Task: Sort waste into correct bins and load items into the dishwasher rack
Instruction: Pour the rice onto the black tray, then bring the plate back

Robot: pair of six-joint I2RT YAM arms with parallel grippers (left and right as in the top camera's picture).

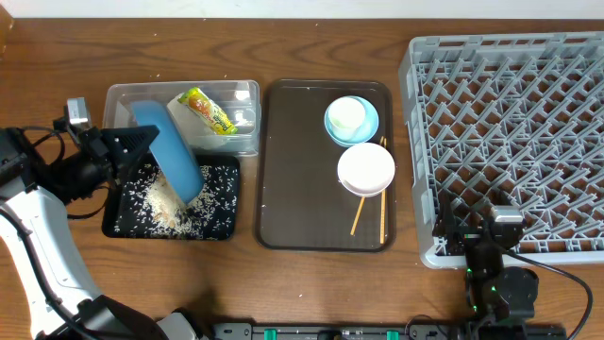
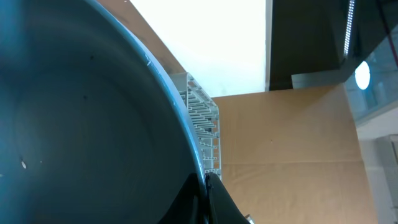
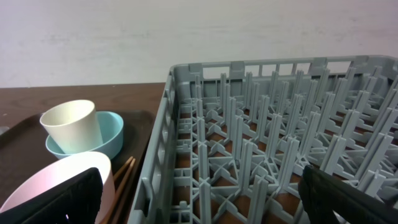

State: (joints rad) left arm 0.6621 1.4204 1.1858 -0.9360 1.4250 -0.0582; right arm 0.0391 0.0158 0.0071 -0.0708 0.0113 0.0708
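Overhead gave us the whole layout. Over at 9 o'clock the left jaws were clamped on the rim of the large blue plate (image 1: pixel 168 151), holding it tilted steeply with its low edge down over the shallow black tray (image 1: pixel 232 192). Loose white rice (image 1: pixel 162 204) was scattered across that tray, mostly piled under the plate's low edge. Just past the tray at 11 o'clock sat the clear tub (image 1: pixel 248 91), touching it, with the green-and-orange snack wrapper (image 1: pixel 208 110) lying inside.

Dead center on the table (image 1: pixel 311 283) was the brown serving tray (image 1: pixel 293 170). On it, the small cream cup (image 1: pixel 347 113) stood inside the light-blue bowl (image 1: pixel 369 129) at the tray's 1 o'clock corner. The white bowl (image 1: pixel 366 168) was right below it, touching or nearly so. The chopsticks (image 1: pixel 381 219) poked out from under the white bowl toward 6 o'clock.

The big grey rack (image 1: pixel 510 104) filled the 3 o'clock side with nothing in it. The right jaws were spread wide and holding nothing, parked at 5 o'clock by the rack's near corner.

Left wrist view was mostly plate, its rim pinched between the jaws at the bottom. Right wrist view showed both fingers far apart at the bottom corners, looking into the rack.
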